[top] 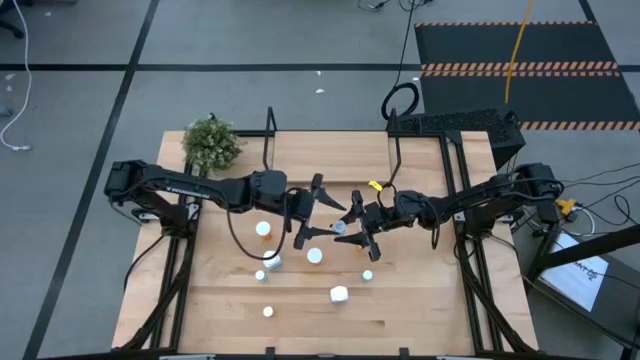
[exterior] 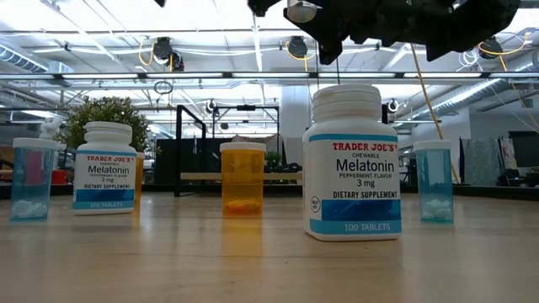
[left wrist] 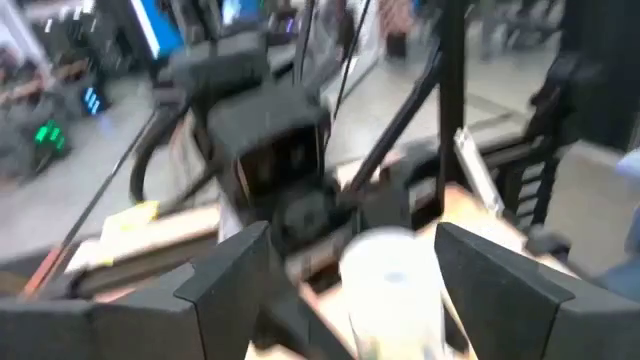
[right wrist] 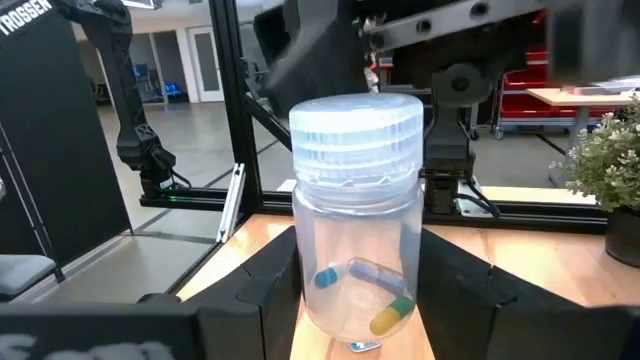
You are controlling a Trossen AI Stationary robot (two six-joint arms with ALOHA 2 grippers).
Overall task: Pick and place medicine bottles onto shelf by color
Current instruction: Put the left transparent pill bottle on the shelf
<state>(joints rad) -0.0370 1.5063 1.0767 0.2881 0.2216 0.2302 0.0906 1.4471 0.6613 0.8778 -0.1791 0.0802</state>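
My right gripper (top: pixel 352 228) holds a clear medicine bottle (right wrist: pixel 357 230) with a white cap and a few capsules inside, in the air above the middle of the table. My left gripper (top: pixel 325 216) faces it from the table's left, open. Its fingers (left wrist: pixel 235 275) stand on either side of the same bottle (left wrist: pixel 392 285), apart from it. Other medicine bottles stand on the tabletop: an orange one (top: pixel 263 230), white ones (exterior: pixel 354 164) and blue ones (exterior: pixel 434 181). The shelf (top: pixel 330 150) stands at the table's far edge. My right gripper pinches the clear bottle's lower body (right wrist: pixel 312 300) between its two fingers, one on each side. The fingers lie level and come from the table's right. The bottle stands upright, cap up, lifted clear of the table.
A small potted plant (top: pixel 212 143) stands at the table's far left corner, beside the shelf's left black frame (top: pixel 270 135). Several loose bottles are scattered across the near half of the table (top: pixel 339 294). A large black box-like object stands beyond the far right corner.
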